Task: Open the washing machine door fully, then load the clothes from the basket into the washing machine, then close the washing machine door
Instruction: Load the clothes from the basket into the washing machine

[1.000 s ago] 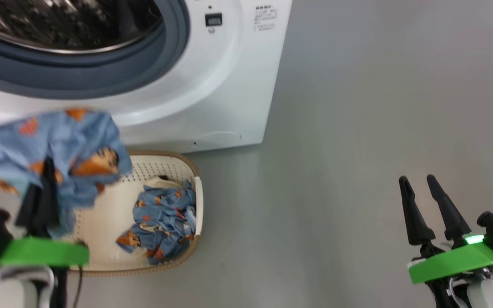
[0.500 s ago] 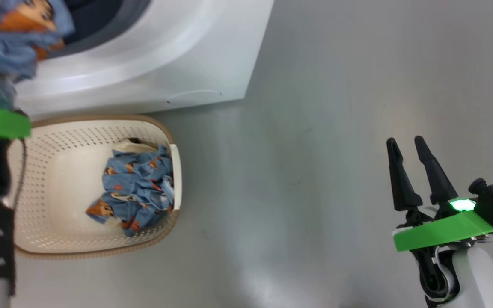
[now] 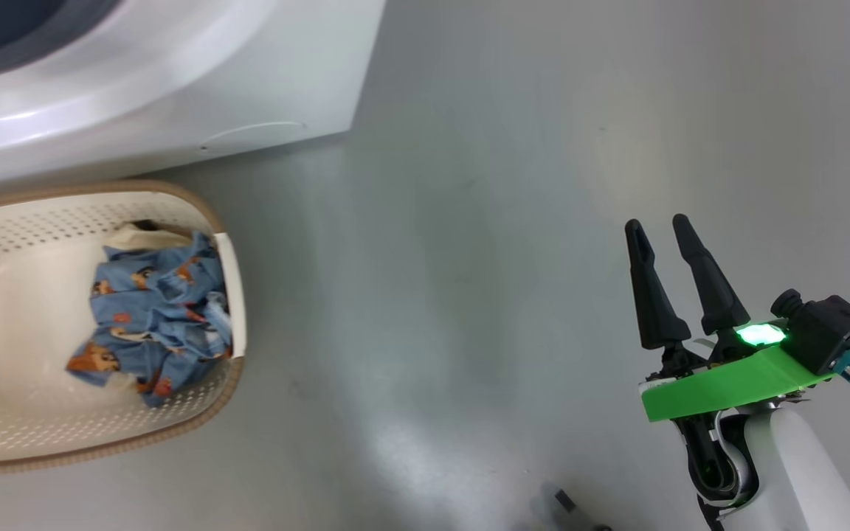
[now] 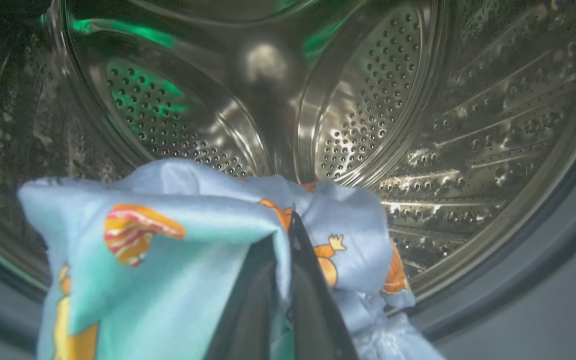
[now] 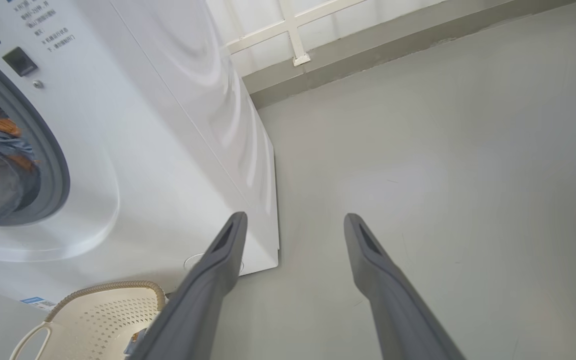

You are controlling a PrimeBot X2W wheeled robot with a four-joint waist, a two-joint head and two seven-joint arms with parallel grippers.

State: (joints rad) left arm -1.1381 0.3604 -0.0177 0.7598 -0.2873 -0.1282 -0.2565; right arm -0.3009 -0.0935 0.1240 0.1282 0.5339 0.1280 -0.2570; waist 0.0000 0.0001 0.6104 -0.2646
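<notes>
the left gripper (image 4: 292, 225) was clamped shut on a blue printed cloth (image 4: 168, 235), draped over its fingers at the drum (image 4: 378, 125) mouth. the right gripper (image 3: 657, 225) stood wide open, empty, well apart from the basket (image 3: 237, 295).

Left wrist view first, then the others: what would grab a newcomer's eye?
A light-blue cartoon-print cloth pinched in the left jaws, hanging before the shiny perforated steel drum. In the head view, more blue fabric lies heaped in the cream basket, and the right jaws stand open by a green light.
</notes>
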